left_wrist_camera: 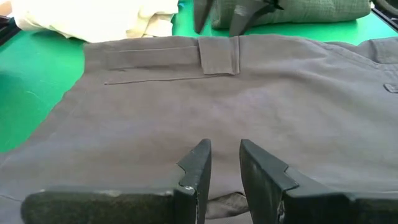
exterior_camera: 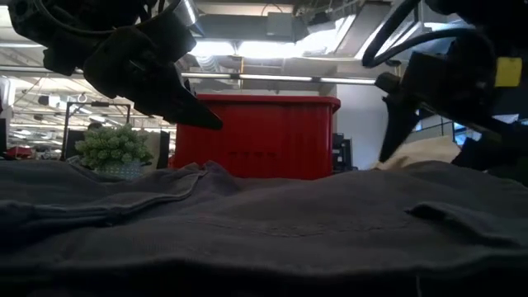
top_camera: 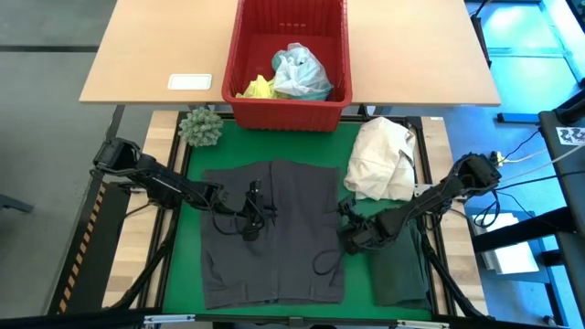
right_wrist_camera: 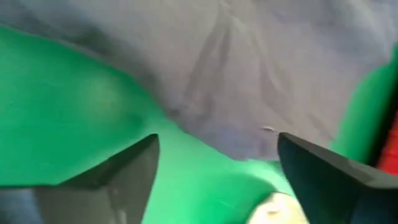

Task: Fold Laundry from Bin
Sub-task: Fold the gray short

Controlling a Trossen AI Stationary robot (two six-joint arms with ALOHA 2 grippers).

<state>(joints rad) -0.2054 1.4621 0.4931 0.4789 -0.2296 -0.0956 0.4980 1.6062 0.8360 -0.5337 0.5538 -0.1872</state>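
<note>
Plain grey garment point(top_camera: 274, 233) on a green mat point(top_camera: 183, 274); dark green garment point(top_camera: 399, 270) at its right edge; bright red bin point(top_camera: 291, 64) holding yellow point(top_camera: 258, 89) and pale turquoise cloth point(top_camera: 302, 73); cream-white bundle point(top_camera: 382, 160)

L gripper point(top_camera: 249, 217) fingers narrowly apart, R gripper point(top_camera: 352, 236) fingers spread wide

You can't see the red bin point(top_camera: 291, 114) top, the edge cuts it | grey garment point(right_wrist_camera: 249, 81) looks blurry | dark green garment point(top_camera: 399, 270) half hidden under the right arm
</note>
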